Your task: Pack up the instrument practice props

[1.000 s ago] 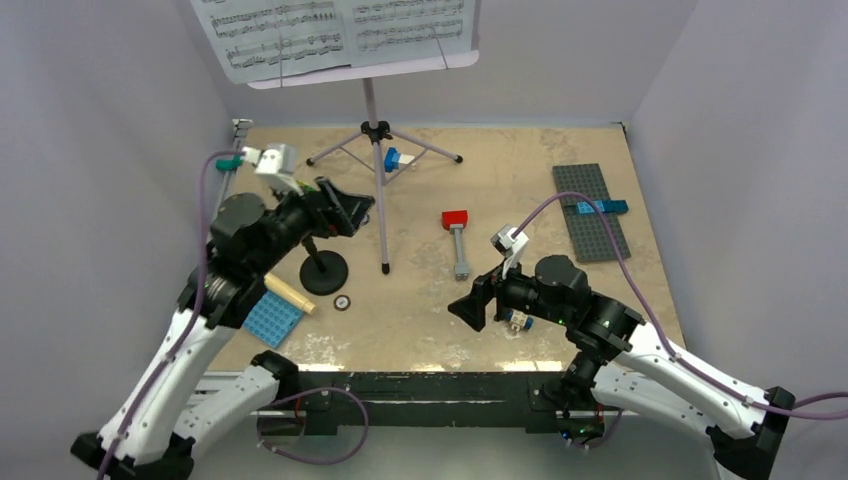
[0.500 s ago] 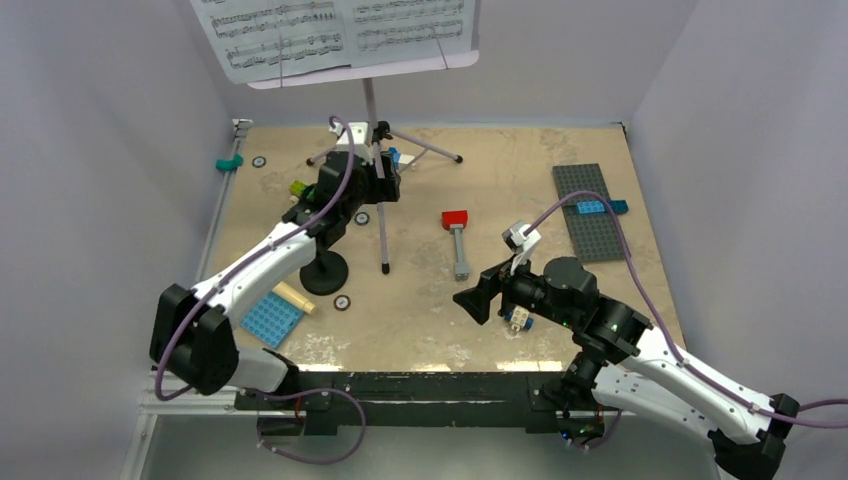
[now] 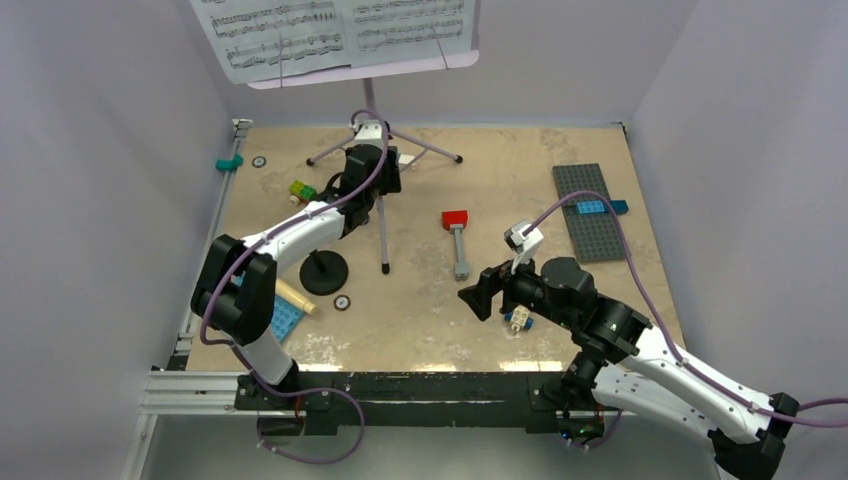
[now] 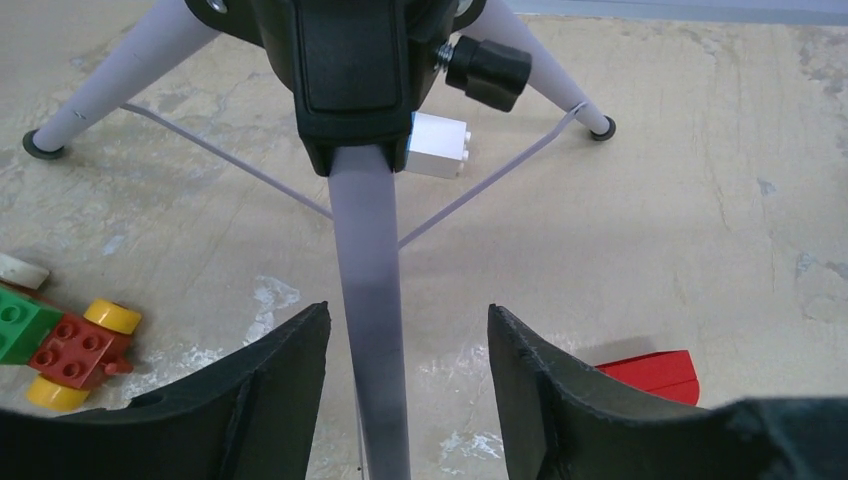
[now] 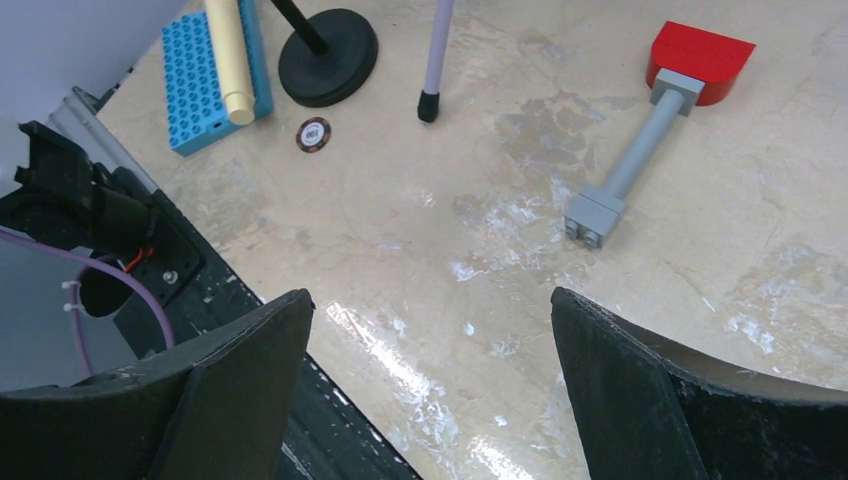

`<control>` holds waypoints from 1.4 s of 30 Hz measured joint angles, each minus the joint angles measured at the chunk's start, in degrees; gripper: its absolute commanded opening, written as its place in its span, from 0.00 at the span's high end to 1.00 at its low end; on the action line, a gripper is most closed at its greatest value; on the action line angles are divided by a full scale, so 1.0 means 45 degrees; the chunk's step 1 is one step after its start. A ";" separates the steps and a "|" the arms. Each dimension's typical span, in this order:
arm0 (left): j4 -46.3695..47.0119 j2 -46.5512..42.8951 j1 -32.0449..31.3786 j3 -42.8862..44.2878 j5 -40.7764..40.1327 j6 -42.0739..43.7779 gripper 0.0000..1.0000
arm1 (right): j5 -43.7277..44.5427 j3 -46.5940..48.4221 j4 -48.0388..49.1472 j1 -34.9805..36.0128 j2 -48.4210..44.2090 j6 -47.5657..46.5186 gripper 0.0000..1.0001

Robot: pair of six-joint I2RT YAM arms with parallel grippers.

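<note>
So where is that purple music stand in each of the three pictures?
Top external: the music stand rises at back centre.
Left wrist: one leg of it runs down the middle.
Right wrist: only the foot end of one leg, top centre.
Shared landmark: the red brick, to the stand's right in all three.

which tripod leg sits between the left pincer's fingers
The near leg, whose foot stands beside the mic stand base. The other two legs splay away from it, outside the open left pincer.
</note>
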 measured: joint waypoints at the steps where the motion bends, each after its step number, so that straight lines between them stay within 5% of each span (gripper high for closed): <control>1: 0.0068 0.0107 0.0000 0.0000 -0.0058 0.0010 0.44 | 0.0063 0.0000 -0.0063 0.0000 0.0005 -0.0034 0.06; 6: 0.0568 0.0219 -0.0010 -0.0058 -0.0097 -0.0029 0.60 | 0.0408 0.0000 -0.0189 0.0000 -0.0131 -0.0165 0.06; 14: 0.2093 0.0151 -0.0155 -0.0821 -0.0165 0.0291 1.00 | 0.0724 0.0000 -0.0476 0.0000 -0.0675 -0.0311 0.06; 28: 0.3614 -0.0389 -0.1049 -0.2074 0.1141 0.0311 1.00 | 0.1307 -0.0010 -0.1370 0.0000 -0.1642 -0.0321 0.06; 42: 0.3541 -0.2064 -0.3575 -0.3784 0.0962 -0.0160 1.00 | 0.1413 -0.0165 -0.1661 0.0000 -0.2030 -0.0199 0.07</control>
